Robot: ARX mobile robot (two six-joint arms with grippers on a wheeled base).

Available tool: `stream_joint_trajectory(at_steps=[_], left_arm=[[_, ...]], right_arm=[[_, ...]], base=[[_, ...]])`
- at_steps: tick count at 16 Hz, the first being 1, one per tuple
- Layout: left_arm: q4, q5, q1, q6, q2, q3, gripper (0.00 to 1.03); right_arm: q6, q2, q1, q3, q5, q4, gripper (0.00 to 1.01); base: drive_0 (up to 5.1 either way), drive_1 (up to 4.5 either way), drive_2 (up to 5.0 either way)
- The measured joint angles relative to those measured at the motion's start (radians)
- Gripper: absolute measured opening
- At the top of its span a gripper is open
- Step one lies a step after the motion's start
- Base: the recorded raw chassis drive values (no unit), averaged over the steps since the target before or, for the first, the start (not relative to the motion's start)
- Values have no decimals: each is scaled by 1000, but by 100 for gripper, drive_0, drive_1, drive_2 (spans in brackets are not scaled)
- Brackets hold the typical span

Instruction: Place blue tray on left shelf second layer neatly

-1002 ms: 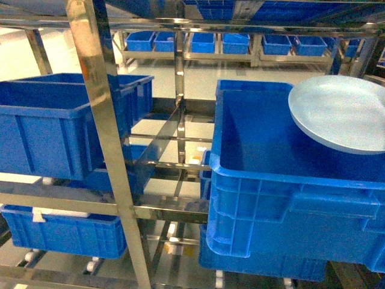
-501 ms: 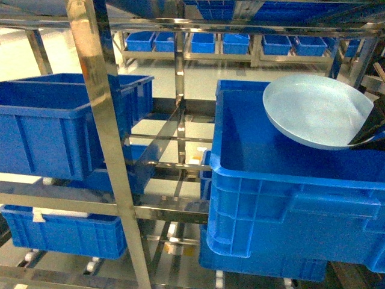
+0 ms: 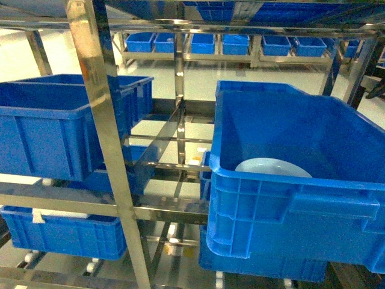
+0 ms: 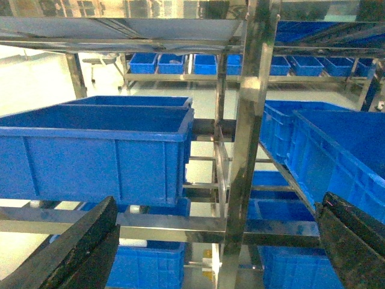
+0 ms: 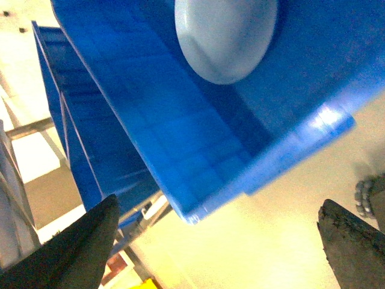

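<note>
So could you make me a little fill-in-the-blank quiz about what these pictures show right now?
1. The pale blue tray lies inside the big dark-blue ____.
2. In the right wrist view, the right gripper is open and holds ____.
3. The uprights of the shelf are made of shiny ____.

Missing words: crate; nothing; metal

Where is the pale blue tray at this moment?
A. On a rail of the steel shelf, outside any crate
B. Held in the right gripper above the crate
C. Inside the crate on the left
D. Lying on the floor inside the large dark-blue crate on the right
D: the blue tray lies on the bottom of the right crate, and the open right gripper holds nothing.
</note>
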Motion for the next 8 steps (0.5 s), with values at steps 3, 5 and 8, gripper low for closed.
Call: stream_joint_trajectory(at_steps=[3, 5, 8], left_arm=[[0, 0, 0, 0, 0, 0, 98], [0, 0, 0, 0, 0, 0, 98], [0, 0, 0, 0, 0, 0, 98]], right_arm=[[-58, -266, 46, -241, -4, -111, 98], [-131, -401, 34, -373, 45, -174, 98], [-323, -348, -43, -399, 166, -2, 98]], base=[[0, 0, 0], [0, 0, 0], [0, 0, 0]])
